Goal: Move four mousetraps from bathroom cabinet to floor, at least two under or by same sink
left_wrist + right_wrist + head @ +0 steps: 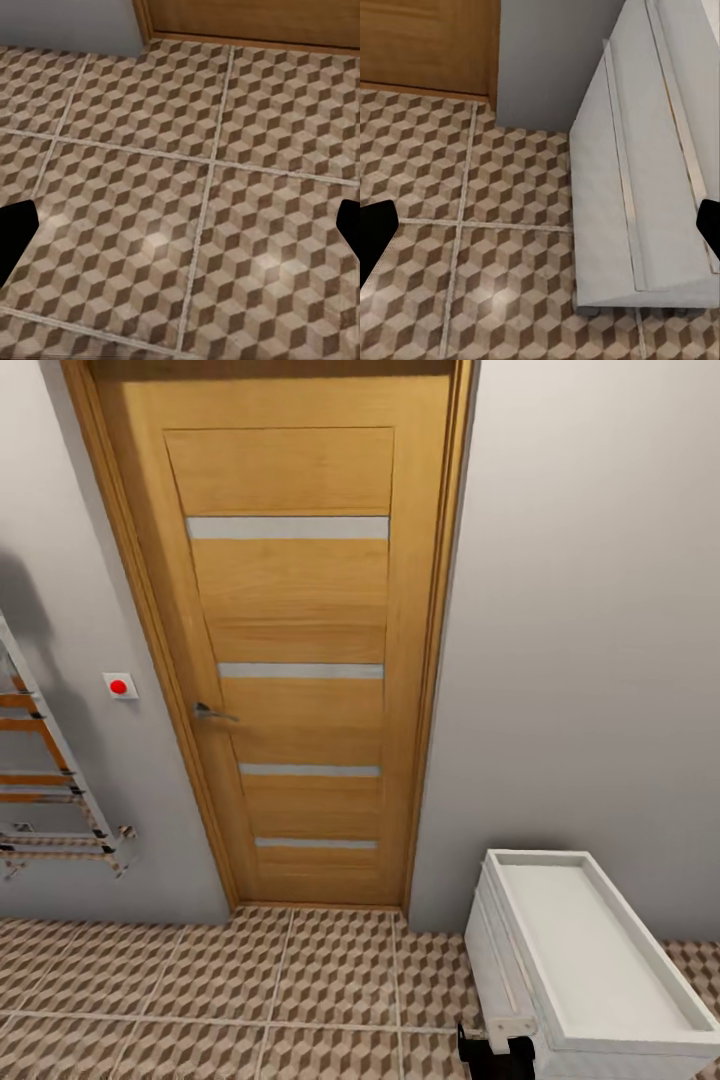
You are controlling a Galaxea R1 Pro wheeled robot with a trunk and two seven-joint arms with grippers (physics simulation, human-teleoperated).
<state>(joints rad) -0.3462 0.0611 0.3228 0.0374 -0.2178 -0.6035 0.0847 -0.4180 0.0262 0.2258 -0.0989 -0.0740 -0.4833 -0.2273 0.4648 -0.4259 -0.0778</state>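
Both pincers hang over the bathroom floor [300,980]. Going left to right from the door [290,650]: far to the left of the door, a shiny metal towel rack [50,780] leans on the grey wall [580,660]. Between the rack and the door sits a small white switch with a red button [119,685]. The door is tall, orange-brown wood with four pale stripes across it, and it has a grey handle [212,711] on its left side. It is shut. To the right of the door, low down, stands a white unit [590,960] with a flat sunken top, close to the wall. A dark bit of the robot [495,1055] shows just beside its near corner. The left pincer [180,225] is spread wide open, with its two black fingertips [15,232] at the far sides of the left wrist view and nothing between them. Under it lies floor with brown and beige cube tiles and pale lines. The right pincer [540,232] is wide open too and holds nothing. It looks down at the floor just beside the white unit [652,172], near the bottom corner of the door [427,41]. No mousetrap can be seen from here.
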